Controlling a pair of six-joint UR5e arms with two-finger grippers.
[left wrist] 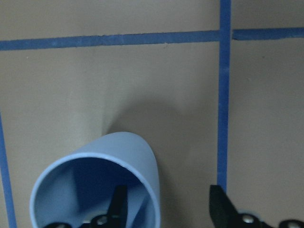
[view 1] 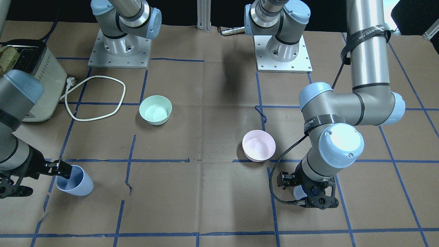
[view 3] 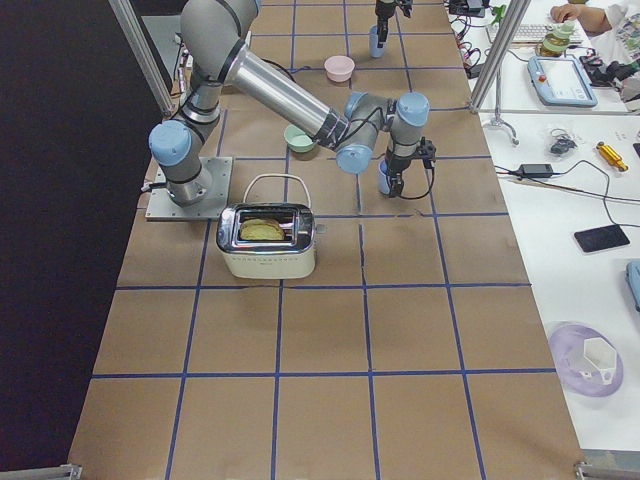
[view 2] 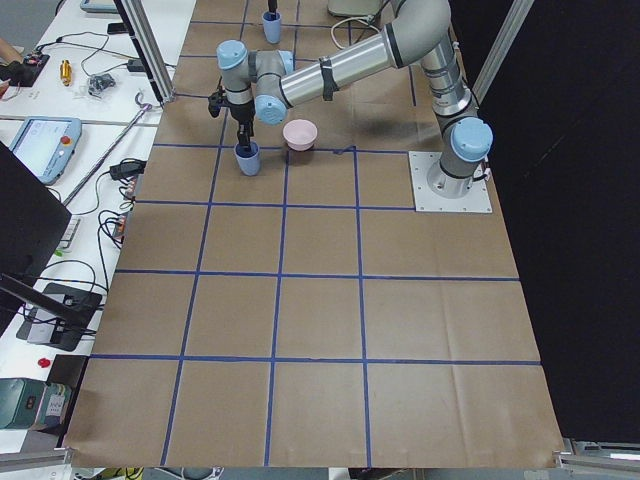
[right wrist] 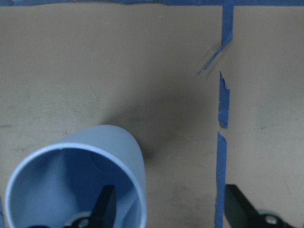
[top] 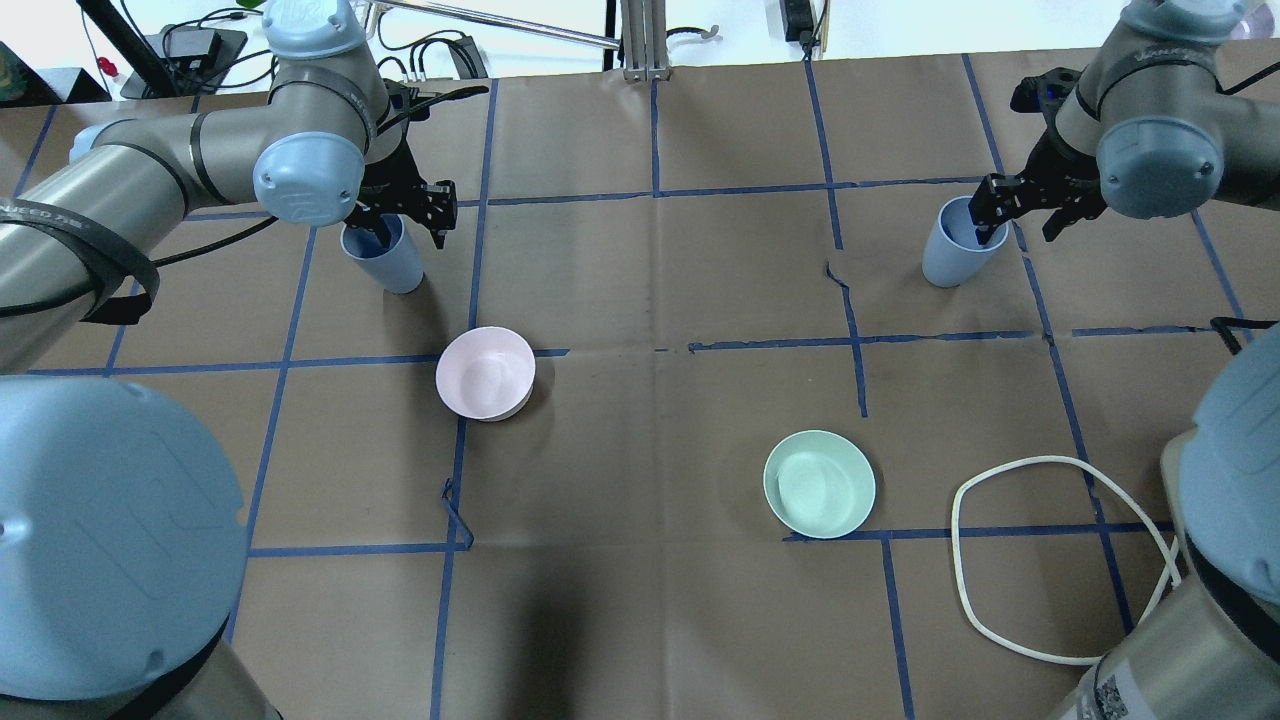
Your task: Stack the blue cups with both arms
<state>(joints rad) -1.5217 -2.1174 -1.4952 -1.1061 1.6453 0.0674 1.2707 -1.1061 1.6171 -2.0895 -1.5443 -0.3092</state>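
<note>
Two blue cups stand open-side up on the brown paper table. The left cup (top: pixel 388 260) is under my left gripper (top: pixel 408 228). In the left wrist view one finger (left wrist: pixel 118 205) is inside this cup (left wrist: pixel 133 152) and the other is outside its wall, with the jaws apart. The right cup (top: pixel 950 252) is under my right gripper (top: pixel 1015 225). In the right wrist view one finger (right wrist: pixel 105 207) is inside it (right wrist: pixel 109 142) and the other outside, jaws apart. In the front view the right cup (view 1: pixel 77 181) shows plainly; the left cup (view 1: pixel 297 192) is mostly hidden by the gripper.
A pale pink bowl (top: pixel 485 372) sits near the left cup and a mint-green bowl (top: pixel 820 483) sits nearer the robot on the right. A white cable loop (top: pixel 1050 560) and a toaster (view 1: pixel 37 79) lie on the right arm's side. Blue tape lines grid the table.
</note>
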